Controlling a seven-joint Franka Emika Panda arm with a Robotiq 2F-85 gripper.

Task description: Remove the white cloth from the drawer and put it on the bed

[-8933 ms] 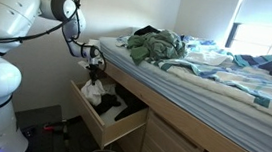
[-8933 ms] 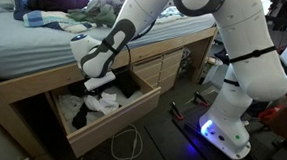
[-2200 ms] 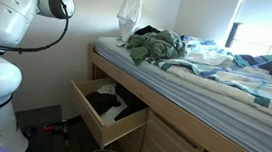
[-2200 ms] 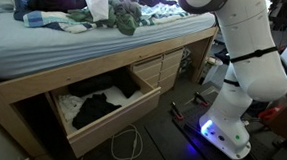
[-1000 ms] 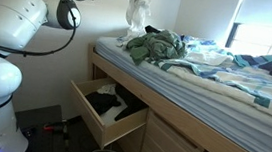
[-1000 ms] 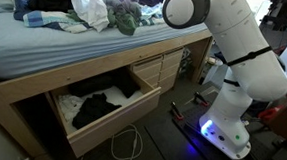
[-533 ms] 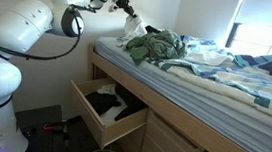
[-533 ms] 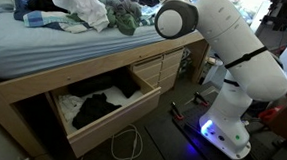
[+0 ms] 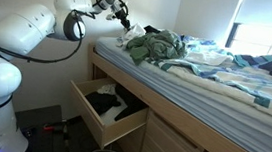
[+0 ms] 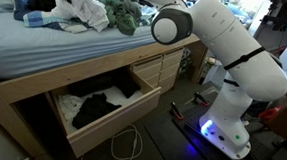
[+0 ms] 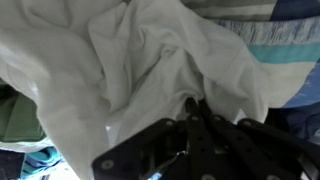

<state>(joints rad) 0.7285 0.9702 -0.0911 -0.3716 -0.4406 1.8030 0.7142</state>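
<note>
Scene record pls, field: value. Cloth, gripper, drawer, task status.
white cloth: crumpled on the bed, out of the drawer
neighbour: green clothes heaped right beside the cloth
gripper: low over the bed; in the wrist view the fingers look closed on a fold of the cloth
drawer: open under the bed
drawer contents: dark garment and a pale item
task status: cloth resting on the bed, not yet released
</note>
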